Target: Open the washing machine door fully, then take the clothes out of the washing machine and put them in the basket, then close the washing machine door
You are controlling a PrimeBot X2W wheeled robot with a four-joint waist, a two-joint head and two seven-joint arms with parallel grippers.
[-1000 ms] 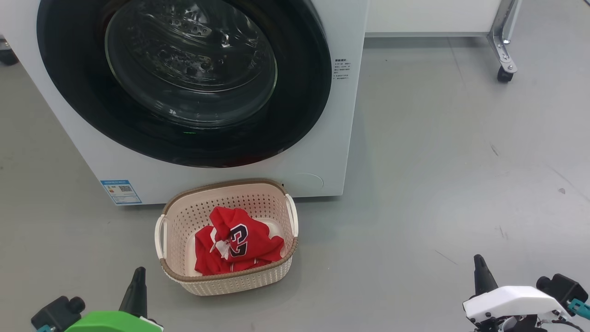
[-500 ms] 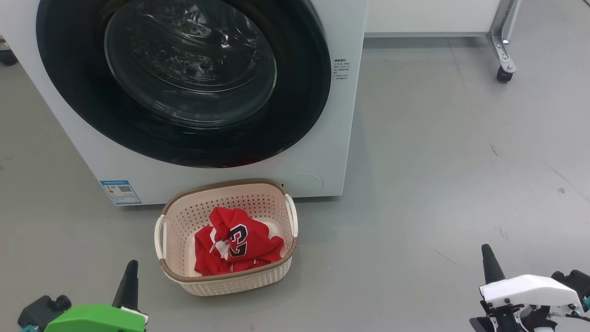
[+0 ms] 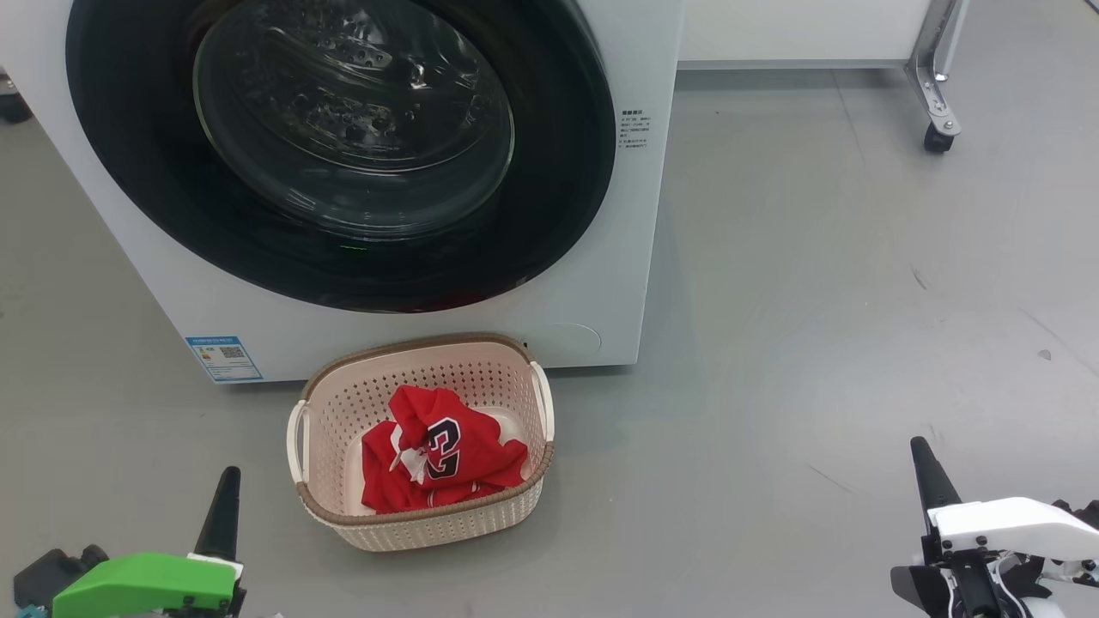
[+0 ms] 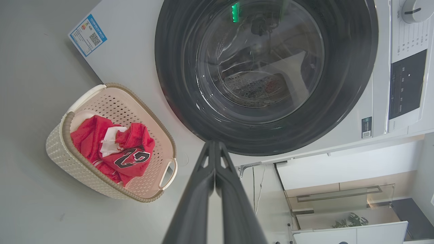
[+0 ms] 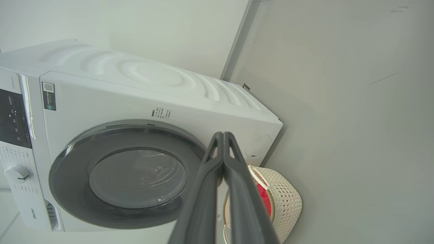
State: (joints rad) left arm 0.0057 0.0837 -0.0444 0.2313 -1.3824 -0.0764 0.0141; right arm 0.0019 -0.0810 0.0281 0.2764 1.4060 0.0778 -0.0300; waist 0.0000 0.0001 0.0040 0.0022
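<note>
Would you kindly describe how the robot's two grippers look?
The left gripper has a bright green housing; the right gripper has a white one. Each carries long, dark grey fingers tapering to a point, with black fittings behind.

Head view: is looking down from high in front, taking in the lower washing machine front, the basket and the floor.
Left wrist view: is facing the washing machine door from near, rolled sideways, floor at its left.
Right wrist view: is looking obliquely from farther off, rolled oppositely, floor at its right.
All three are sharing door and basket.
</note>
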